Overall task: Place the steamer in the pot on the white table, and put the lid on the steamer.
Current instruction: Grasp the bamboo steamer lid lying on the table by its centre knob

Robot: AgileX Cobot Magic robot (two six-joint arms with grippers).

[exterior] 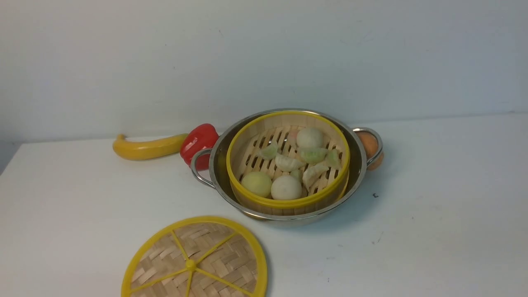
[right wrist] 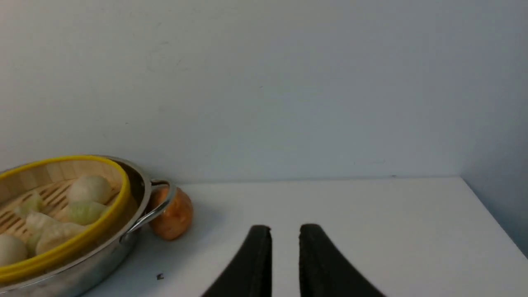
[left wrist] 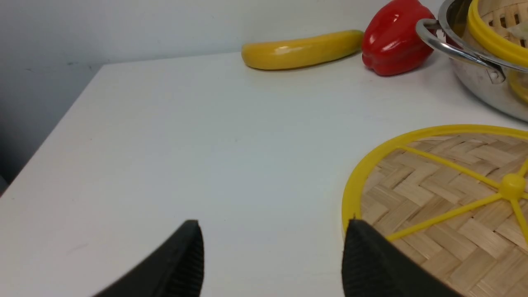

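Left claw (left wrist: 273, 226): fingers are standing spread wide, with nothing between them; only bare table (exterior: 433, 173) is showing in the gap. In the left wrist view one finger (left wrist: 371, 264) is overlapping the edge of the lid (exterior: 194, 264); whether it is touching cannot be told.

Right claw (right wrist: 285, 227): fingers are sitting close together with a narrow slit between them, pinching nothing. Bare table is showing behind them. Neither claw is appearing in the front frame.

The lid is lying flat on the table at the lower left-centre of the front frame, knob up. The bottom edge is cutting it off, and it is sitting apart from the pot (exterior: 359, 165).

The steamer (exterior: 288, 203) is sitting inside the pot at the centre of the front frame, uncovered, its yellow rim rising slightly above the steel rim. Buns (exterior: 286, 187) and dumplings (exterior: 288, 162) are lying on its slatted floor.

A red pepper (exterior: 200, 140) is resting just beside the pot's left handle, in the centre-left of the frame. A yellow banana (exterior: 148, 147) is lying left of the pepper, its tip meeting it. An orange fruit (exterior: 368, 144) is sitting behind the right handle.
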